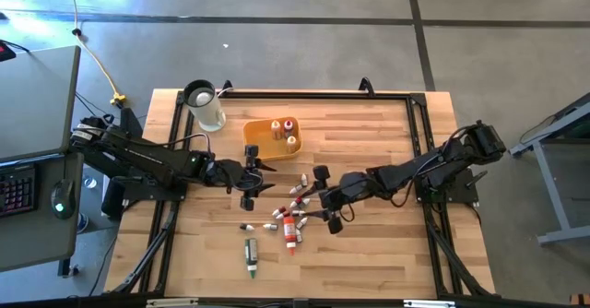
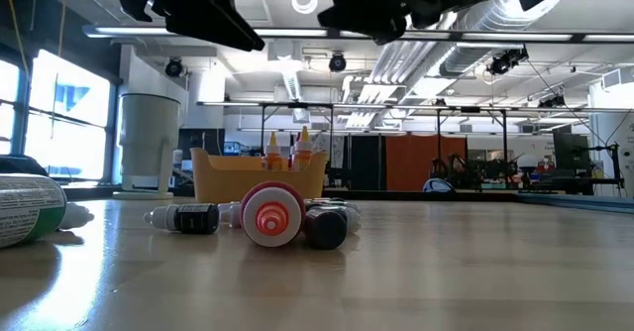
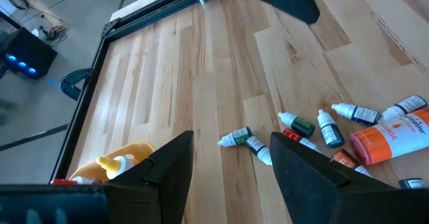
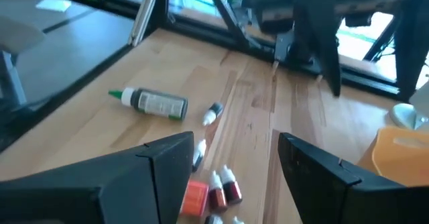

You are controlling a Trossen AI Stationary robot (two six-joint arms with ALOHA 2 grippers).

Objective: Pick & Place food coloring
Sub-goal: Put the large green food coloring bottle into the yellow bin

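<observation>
Closest to the low camera, a fat green-labelled tube (image 2: 30, 208) lies on its side at the table's near edge, its printed wrap curved and glossy. From above the same tube (image 1: 250, 254) shows long and slim, apart from the rest of the food coloring. Behind it in the low view I see the round ribbed cap of the big orange bottle (image 2: 271, 213) end-on, with a small dark bottle (image 2: 188, 217) to one side and another dark round-ended one (image 2: 325, 227) just beside it.

The high view spreads that cluster out: the orange bottle (image 1: 289, 231) lies flat amid several finger-sized droppers with pale caps, scattered over the planked wooden table (image 1: 369, 253). Three more upright bottles stand in the yellow-orange square tray (image 1: 253, 133), near the white jug (image 1: 205, 106).

My left claw (image 1: 249, 177) hangs above the table just left of the cluster, its flat dark fingers (image 3: 167, 167) spread apart and holding nothing. My left wrist camera catches labels the other views do not: the word on the orange bottle, plus green-, red- and blue-labelled droppers lying at odd angles. My right claw (image 1: 324, 197) hovers over the cluster's right side, likewise parted and empty, its broad matte fingers (image 4: 164, 160) framing small red bottles (image 4: 221, 187) and the orange one's base. The low view shows the most of the room beyond.
</observation>
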